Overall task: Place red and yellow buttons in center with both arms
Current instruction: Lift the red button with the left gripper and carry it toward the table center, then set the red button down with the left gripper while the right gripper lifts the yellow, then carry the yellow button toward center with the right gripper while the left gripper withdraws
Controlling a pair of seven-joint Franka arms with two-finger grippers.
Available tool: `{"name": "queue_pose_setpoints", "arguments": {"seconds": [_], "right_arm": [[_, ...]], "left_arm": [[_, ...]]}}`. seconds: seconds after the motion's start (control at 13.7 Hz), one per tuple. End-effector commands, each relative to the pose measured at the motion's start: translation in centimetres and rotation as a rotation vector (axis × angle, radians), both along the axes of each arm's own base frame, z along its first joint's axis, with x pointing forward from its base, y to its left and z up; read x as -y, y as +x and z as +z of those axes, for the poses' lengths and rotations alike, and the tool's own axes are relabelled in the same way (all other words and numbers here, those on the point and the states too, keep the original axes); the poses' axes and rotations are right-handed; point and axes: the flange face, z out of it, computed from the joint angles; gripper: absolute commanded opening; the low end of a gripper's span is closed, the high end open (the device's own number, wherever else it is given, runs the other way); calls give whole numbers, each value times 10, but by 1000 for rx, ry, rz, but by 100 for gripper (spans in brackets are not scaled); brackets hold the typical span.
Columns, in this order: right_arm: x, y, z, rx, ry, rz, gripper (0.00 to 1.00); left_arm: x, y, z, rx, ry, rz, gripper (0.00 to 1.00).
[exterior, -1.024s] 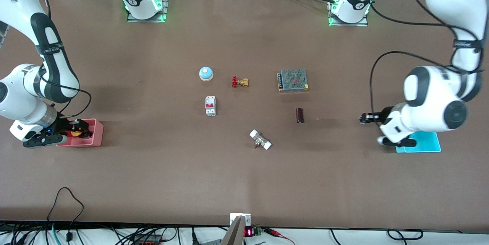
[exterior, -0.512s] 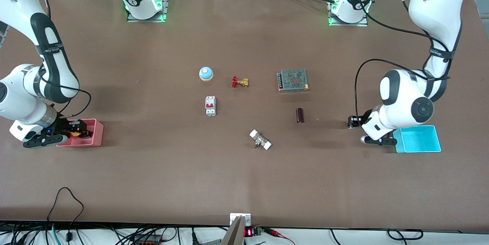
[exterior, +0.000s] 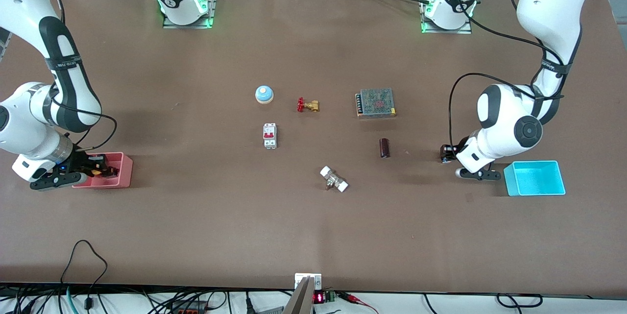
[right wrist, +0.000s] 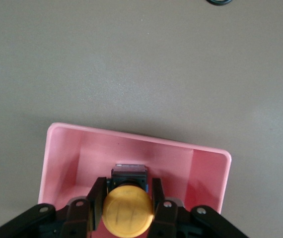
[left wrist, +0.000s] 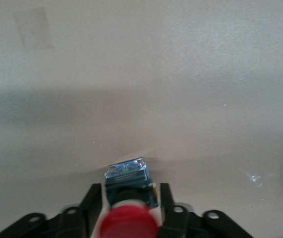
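Two push buttons sit between gripper jaws. The round red-capped button (left wrist: 128, 223) is being released by the left gripper (left wrist: 129, 210) on bare brown tabletop (exterior: 313, 226), beside the cyan plastic tray (exterior: 536, 178). The orange-yellow-capped button (right wrist: 128, 210) is held by the right gripper (right wrist: 127, 203) over the pink plastic tray (right wrist: 203, 171).

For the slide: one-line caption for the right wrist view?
Right gripper shut on the yellow button over the pink tray.

Both wrist views cut their button caps — red cap (left wrist: 128, 224), yellow cap (right wrist: 127, 214) — at the edge.
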Motion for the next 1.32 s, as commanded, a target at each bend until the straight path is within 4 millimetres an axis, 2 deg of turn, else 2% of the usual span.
{"name": "queue_pose_setpoints", "arguments": {"seconds": [0.0, 0.15, 0.22, 0.29, 0.44, 0.59, 0.73, 0.8, 0.88, 0.95, 1.1, 1.24], "right_arm": [[1, 4, 2, 4, 11, 18, 26], [1, 4, 13, 10, 9, 18, 24], [0, 5, 31, 14, 7, 23, 24], [-2, 2, 48, -20, 14, 25, 24], [-7, -2, 101, -59, 24, 29, 24], [-18, -14, 155, -70, 35, 24, 22], [-56, -29, 200, -109, 47, -43, 22], [-81, -34, 212, -127, 49, -83, 22], [-115, -37, 219, -135, 51, -100, 22], [-141, -40, 214, -152, 54, -126, 22], [-189, -40, 188, -146, 62, -158, 22], [-222, -45, 146, -98, 69, -163, 22]], "left_arm": [[4, 2, 38, 60, -7, -6, 100], [0, 11, 73, 96, -5, 1, 100], [-6, 18, 89, 84, 6, -6, 100], [-21, 30, 112, 86, 39, -11, 100], [-32, 37, 149, 77, 59, -11, 100], [-58, 36, 186, 98, 74, 29, 100], [-85, 36, 220, 151, 88, 71, 100], [-94, 34, 233, 160, 89, 86, 100], [-99, 34, 252, 168, 90, 95, 100], [-100, 36, 267, 161, 89, 95, 100], [-99, 38, 293, 159, 87, 92, 100], [-96, 37, 313, 152, 86, 87, 100]]}}
